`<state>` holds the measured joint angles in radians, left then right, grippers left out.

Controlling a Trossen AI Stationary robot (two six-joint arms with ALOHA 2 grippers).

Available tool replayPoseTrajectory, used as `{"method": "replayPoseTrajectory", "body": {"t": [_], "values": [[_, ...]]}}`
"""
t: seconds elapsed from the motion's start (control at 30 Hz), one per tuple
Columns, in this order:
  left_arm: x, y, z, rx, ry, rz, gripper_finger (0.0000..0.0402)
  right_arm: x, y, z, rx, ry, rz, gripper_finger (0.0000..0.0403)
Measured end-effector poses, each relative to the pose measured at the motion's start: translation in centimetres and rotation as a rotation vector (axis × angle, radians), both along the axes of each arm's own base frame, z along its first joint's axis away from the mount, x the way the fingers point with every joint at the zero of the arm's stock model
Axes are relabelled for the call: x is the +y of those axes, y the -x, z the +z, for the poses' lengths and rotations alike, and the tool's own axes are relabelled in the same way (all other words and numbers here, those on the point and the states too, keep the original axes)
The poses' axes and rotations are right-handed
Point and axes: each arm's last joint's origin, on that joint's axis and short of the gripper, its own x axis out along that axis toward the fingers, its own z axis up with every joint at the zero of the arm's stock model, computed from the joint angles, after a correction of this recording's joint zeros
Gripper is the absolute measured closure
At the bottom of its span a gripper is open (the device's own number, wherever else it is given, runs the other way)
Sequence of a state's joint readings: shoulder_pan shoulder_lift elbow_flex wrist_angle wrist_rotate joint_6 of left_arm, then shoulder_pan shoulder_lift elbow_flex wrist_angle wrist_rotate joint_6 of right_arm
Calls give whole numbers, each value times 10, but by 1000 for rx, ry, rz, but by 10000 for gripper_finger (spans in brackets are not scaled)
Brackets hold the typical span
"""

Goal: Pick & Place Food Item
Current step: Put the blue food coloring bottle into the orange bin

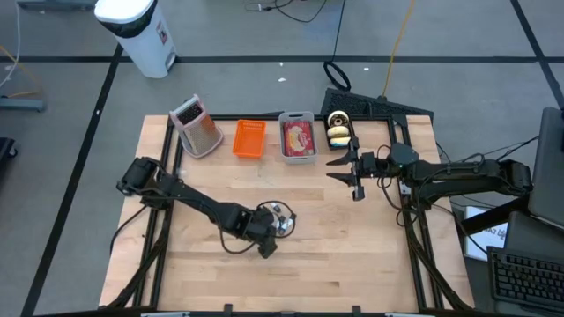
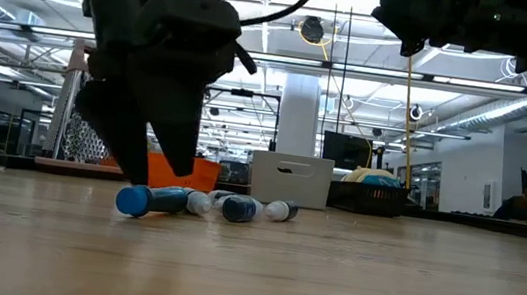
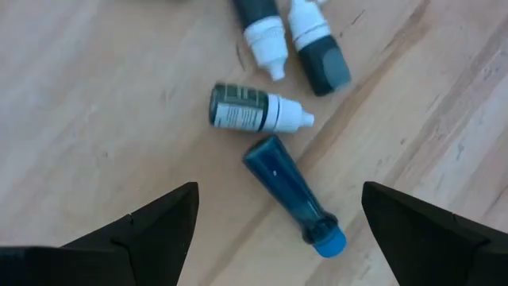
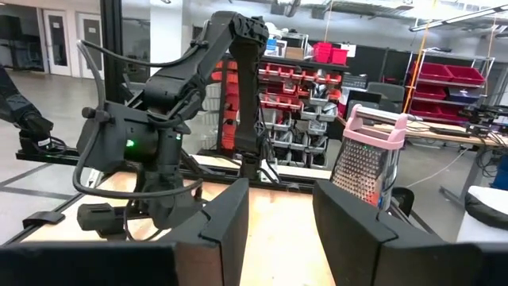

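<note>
Several small bottles lie on their sides in a cluster [image 1: 282, 220] at the middle of the wooden table. Among them are a dark blue tube with a blue cap [image 3: 290, 195], a green-labelled dropper bottle [image 3: 258, 110] and two dark bottles with white tips [image 3: 317, 48]. My left gripper [image 3: 279, 191] hangs open just above them, pointing steeply down, with its fingers on either side of the blue tube [image 2: 151, 199] and clear of it. My right gripper [image 1: 342, 172] is raised over the table's right part, partly closed and holding nothing [image 4: 282, 214].
Along the far edge stand a metal grater [image 1: 198, 126], an orange bin [image 1: 248, 138], a grey bin with red contents [image 1: 298, 138] and a yellow-and-white item [image 1: 337, 128]. Bare wood lies toward the near edge. A white trash can [image 1: 141, 31] stands on the floor beyond.
</note>
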<state>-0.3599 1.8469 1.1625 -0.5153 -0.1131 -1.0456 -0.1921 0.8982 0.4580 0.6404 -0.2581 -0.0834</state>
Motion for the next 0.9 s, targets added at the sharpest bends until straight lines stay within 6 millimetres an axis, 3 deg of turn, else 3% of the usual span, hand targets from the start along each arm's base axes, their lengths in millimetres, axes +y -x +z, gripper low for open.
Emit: {"method": "replayPoseTrajectory", "body": {"t": [0.1,0.37,0.53,0.63,0.9], "values": [[-3,1,-2,2,6,39,46,0,0,0,0,0,0,273],[-6,-4,-30,77,0,67,46,0,0,0,2,-1,0,273],[-4,-4,-31,94,7,70,54,0,0,-1,6,-5,0,273],[-3,-3,-32,105,5,69,88,0,0,-1,6,-4,0,273],[-1,0,-34,126,-28,47,223,0,0,-2,14,-6,0,273]]}}
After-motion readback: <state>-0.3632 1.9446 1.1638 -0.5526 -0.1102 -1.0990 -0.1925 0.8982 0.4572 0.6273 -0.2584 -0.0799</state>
